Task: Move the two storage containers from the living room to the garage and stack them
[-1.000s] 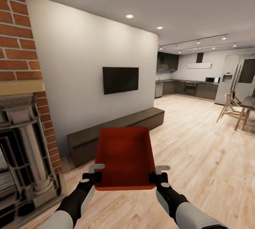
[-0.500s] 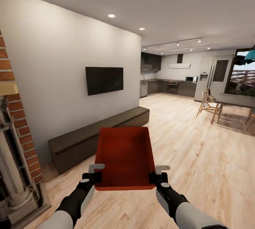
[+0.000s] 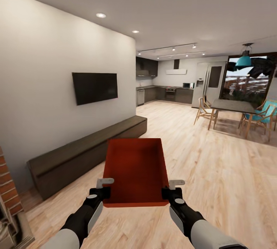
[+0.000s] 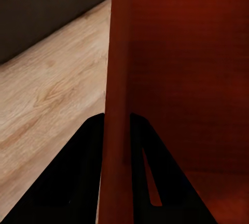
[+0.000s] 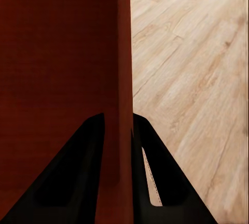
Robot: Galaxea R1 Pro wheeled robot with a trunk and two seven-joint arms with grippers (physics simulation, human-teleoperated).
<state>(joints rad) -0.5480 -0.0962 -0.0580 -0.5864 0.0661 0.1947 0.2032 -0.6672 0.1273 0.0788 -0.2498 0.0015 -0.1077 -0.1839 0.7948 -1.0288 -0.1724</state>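
The whole view is turning to the right compared with a moment ago: the brick fireplace (image 3: 8, 187), which was filling the left side one second earlier, is now sliding almost out at the lower left corner, and the dining table (image 3: 232, 106) with its chairs and the blue lamp (image 3: 244, 60) is coming into sight on the right. The container (image 3: 135, 171) and both arms are keeping exactly the same place in the picture, so it is the robot that is rotating, not the load.

The left gripper (image 3: 100, 192) is pinching the left wall of the container near its close corner, and the right gripper (image 3: 171, 192) is pinching the right wall. In both wrist views the red wall (image 4: 116, 104) is passing between the two dark fingers (image 5: 78, 182), so each pair of jaws is closed on it. The container is hanging level in front of the body, above the floor, open side up, and I am seeing nothing inside.

I am judging that the robot is turning away to start carrying this first container out; the garage is not in sight yet.

The wooden floor (image 3: 215, 172) is looking flat and free ahead. The room is having a white wall with a black TV (image 3: 94, 87), a long dark bench (image 3: 88, 149) under it, and a kitchen (image 3: 169, 93) at the far end.
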